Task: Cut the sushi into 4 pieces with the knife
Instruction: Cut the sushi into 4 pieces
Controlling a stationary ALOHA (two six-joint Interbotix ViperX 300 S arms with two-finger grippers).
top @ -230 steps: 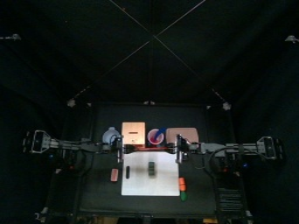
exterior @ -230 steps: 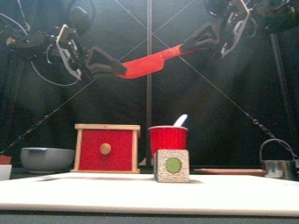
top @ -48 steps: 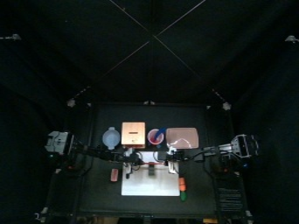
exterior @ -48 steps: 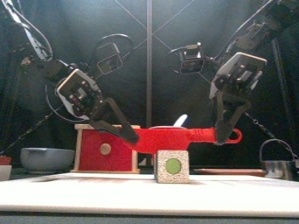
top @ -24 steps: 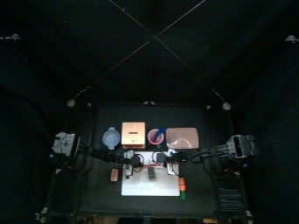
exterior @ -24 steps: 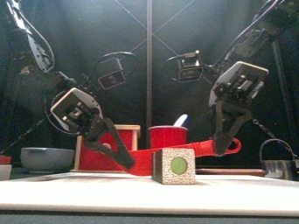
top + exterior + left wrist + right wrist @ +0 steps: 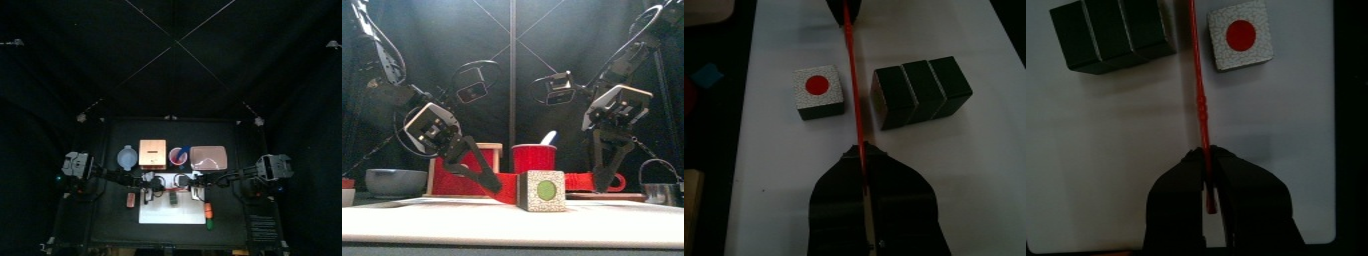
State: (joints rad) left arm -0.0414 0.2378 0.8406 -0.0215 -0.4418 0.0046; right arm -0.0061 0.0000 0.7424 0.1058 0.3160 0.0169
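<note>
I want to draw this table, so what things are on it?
Cutting board: one, white, front middle.
Sushi: loose piece and block of three, dark green, on the board.
Knife: one, red, between the sushi parts.
Wooden box: one, red front, back.
Cup: one, red, right of the box.
Bowl: one, blue-grey, left of the box.
Tray: one, pink, back right.
Cutter: one, metal, right.
Small toys: three, red, orange, green, beside the board.
Grippers: left gripper and right gripper, both shut on the knife.

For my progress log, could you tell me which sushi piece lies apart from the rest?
The piece with the pale dotted top, alone across the knife from three joined dark blocks.
</note>
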